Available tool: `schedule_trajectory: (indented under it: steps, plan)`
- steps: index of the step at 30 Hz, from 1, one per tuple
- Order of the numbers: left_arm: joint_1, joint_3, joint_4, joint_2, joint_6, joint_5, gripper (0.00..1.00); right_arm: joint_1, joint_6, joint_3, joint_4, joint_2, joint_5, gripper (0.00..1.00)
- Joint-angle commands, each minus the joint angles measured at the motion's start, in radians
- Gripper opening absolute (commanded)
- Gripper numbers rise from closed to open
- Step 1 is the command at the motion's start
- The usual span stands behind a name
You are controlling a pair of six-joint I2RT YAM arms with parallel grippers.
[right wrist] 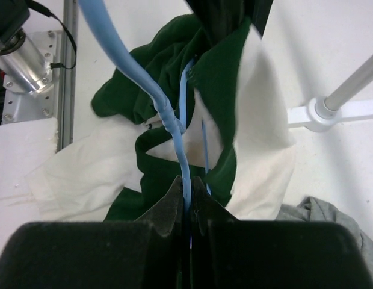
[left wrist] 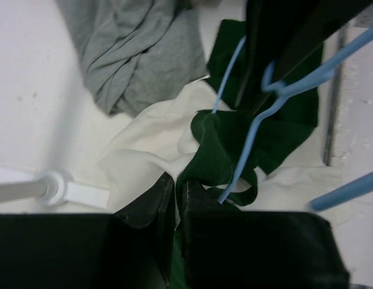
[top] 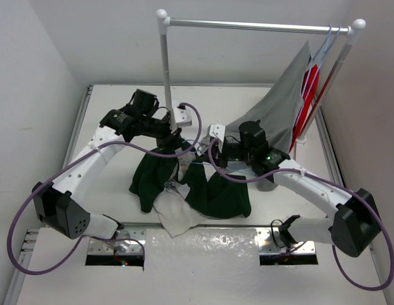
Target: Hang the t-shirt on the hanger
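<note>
The t-shirt (top: 213, 190), dark green with white parts, hangs bunched between my two grippers above the table. My left gripper (top: 176, 136) is shut on a fold of its dark green neck edge (left wrist: 207, 150), as the left wrist view shows (left wrist: 176, 188). The light-blue hanger (left wrist: 249, 147) runs down through that green loop. My right gripper (top: 217, 152) is shut on the hanger's wire (right wrist: 174, 129), which passes between its fingertips (right wrist: 190, 191). White cloth of the t-shirt (right wrist: 258, 120) hangs beside the wire. Part of the hanger is hidden in the cloth.
A white rack post (top: 164, 63) and its rail (top: 260, 25) stand behind the grippers. A grey shirt (top: 279, 111) and a red garment (top: 311, 86) hang at the rail's right end. The rack's foot (right wrist: 322, 113) is on the table. The grey shirt (left wrist: 138, 48) trails onto it.
</note>
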State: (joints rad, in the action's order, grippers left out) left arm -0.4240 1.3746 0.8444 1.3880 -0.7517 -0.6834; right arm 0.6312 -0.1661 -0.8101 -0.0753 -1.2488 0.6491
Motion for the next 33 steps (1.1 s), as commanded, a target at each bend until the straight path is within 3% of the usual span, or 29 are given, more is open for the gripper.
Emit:
schedule_trajectory:
  steps: [1,11,14,15,20,21,23,24,27,33]
  plan:
    - [-0.056,0.069,0.051,-0.003,-0.047,-0.079,0.03,0.015,-0.027,0.000,-0.046,0.017,0.063,0.00]
    - [-0.059,0.018,0.048,0.089,-0.089,-0.151,0.06,0.015,0.060,0.172,-0.306,-0.029,0.047,0.00]
    - [-0.059,-0.003,0.091,0.137,-0.133,-0.127,0.23,0.013,0.095,0.210,-0.413,-0.070,0.044,0.00]
    - [-0.056,-0.009,0.091,0.146,-0.133,-0.116,0.33,0.015,0.108,0.224,-0.437,-0.086,0.046,0.00]
    - [-0.001,-0.029,0.061,0.155,-0.087,-0.096,0.54,0.013,0.158,0.253,-0.576,-0.210,0.057,0.00]
    - [0.031,-0.023,0.053,0.151,-0.065,-0.091,0.65,0.012,0.199,0.259,-0.589,-0.227,0.058,0.00]
    - [0.065,0.000,0.051,0.129,-0.045,-0.076,0.67,0.009,0.214,0.262,-0.622,-0.254,0.064,0.00]
    - [0.105,0.006,0.058,0.118,-0.041,-0.074,0.82,0.001,0.230,0.261,-0.630,-0.277,0.067,0.00]
    - [0.171,0.012,0.061,0.065,-0.040,-0.041,0.84,-0.016,0.258,0.264,-0.664,-0.304,0.073,0.00]
    - [0.174,-0.176,0.054,0.006,-0.035,0.136,0.89,-0.036,0.290,0.275,-0.698,-0.302,0.052,0.00]
